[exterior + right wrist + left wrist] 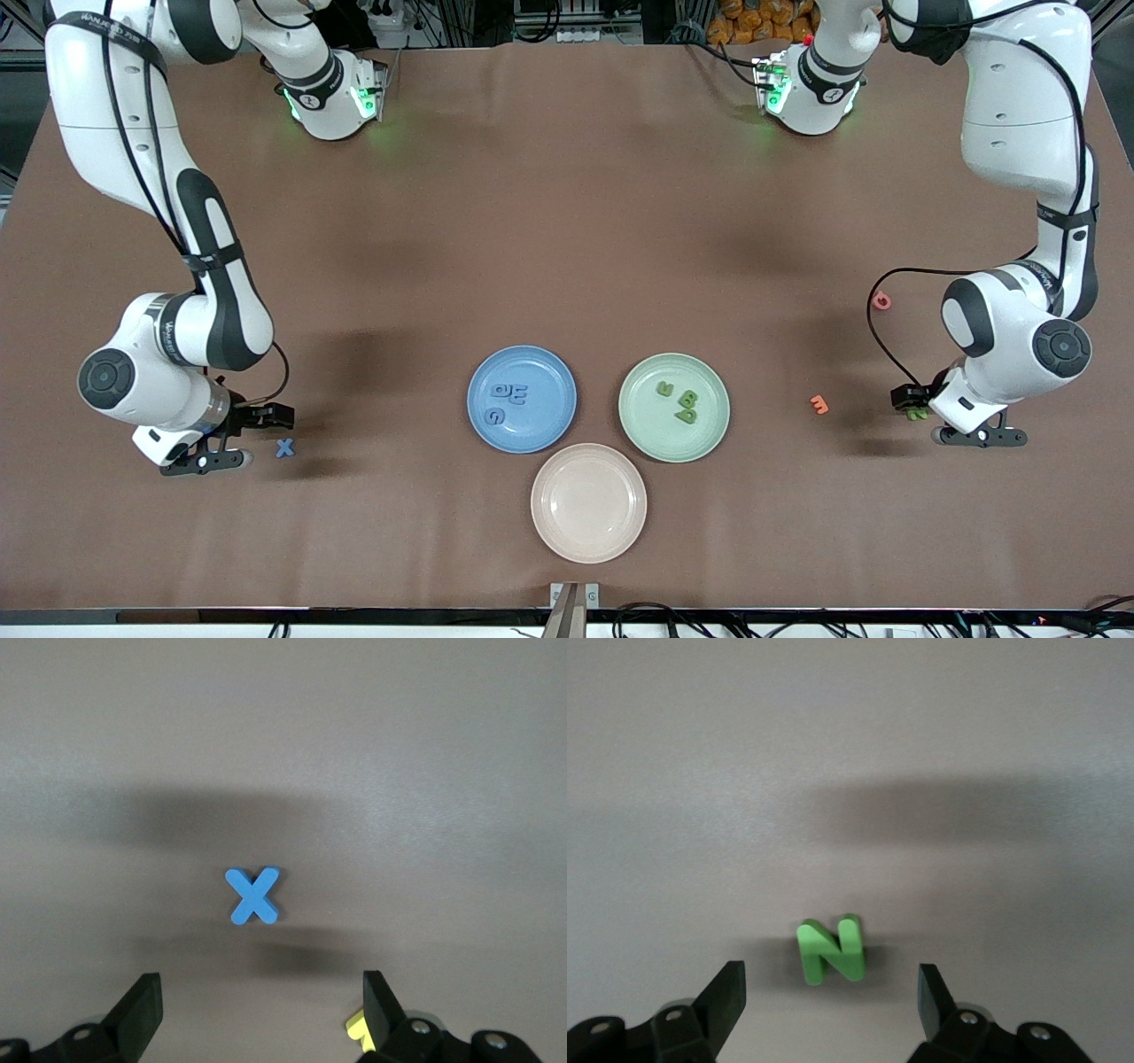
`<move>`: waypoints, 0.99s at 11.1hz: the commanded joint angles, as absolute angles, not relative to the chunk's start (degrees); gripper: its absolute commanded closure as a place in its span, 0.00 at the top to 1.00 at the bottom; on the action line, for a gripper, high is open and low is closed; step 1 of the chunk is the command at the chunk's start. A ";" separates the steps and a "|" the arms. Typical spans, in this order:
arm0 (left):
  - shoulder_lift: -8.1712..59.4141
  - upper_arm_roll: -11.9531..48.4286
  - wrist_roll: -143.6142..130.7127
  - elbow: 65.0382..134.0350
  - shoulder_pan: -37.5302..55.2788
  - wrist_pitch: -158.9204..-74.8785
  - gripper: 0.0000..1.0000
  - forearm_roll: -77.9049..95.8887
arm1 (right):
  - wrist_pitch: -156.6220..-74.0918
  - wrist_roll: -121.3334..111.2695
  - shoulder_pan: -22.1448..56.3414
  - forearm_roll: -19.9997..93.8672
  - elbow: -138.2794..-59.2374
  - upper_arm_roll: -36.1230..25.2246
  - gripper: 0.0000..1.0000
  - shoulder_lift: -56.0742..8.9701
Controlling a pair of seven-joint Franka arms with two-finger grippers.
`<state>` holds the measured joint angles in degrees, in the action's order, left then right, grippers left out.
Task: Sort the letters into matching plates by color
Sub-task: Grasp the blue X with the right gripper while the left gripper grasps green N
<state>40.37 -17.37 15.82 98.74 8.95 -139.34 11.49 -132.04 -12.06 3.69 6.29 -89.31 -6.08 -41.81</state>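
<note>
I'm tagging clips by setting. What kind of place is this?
Probably a robotics lab: two arms mounted on a brown-covered table, cable clutter along its edges, and a staged sorting set of plates, such as the blue plate, with foam letters like the X.

Both Franka arms are glossy white with dark grey joint bands and round dark caps at the wrists. Thin black cables run along each arm. Green lights glow at both bases. The left tool (914,406) and right tool (266,416) have black fingers (726,992) fixed by small silver screws.
</note>
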 commanded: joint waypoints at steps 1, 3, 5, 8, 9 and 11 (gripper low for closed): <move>41.40 -18.28 15.20 98.00 9.40 -139.39 0.78 13.18 | -132.36 -12.22 2.55 5.19 -87.20 -3.87 1.00 -43.93; 41.66 -18.37 15.47 98.26 9.23 -139.39 0.78 13.18 | -132.45 -11.78 2.99 5.36 -84.12 -3.87 1.00 -46.22; 41.75 -18.89 15.82 98.09 8.96 -139.39 0.75 13.10 | -133.50 -11.69 3.08 5.45 -82.45 -3.87 1.00 -47.72; 42.19 -18.90 15.91 98.00 8.88 -139.39 0.74 13.09 | -134.03 -11.16 3.16 5.45 -80.95 -3.87 1.00 -49.48; 42.19 -18.90 15.73 98.00 8.88 -139.39 0.74 13.10 | -134.03 -11.25 3.16 5.45 -80.95 -3.87 1.00 -49.57; 42.54 -18.90 15.56 97.56 8.96 -139.39 0.73 13.10 | -134.12 -11.25 3.08 5.45 -81.04 -3.87 1.00 -49.92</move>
<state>41.62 -18.27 15.54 98.79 8.58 -139.33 11.51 -134.31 -11.92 3.69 6.25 -82.91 -4.48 -48.57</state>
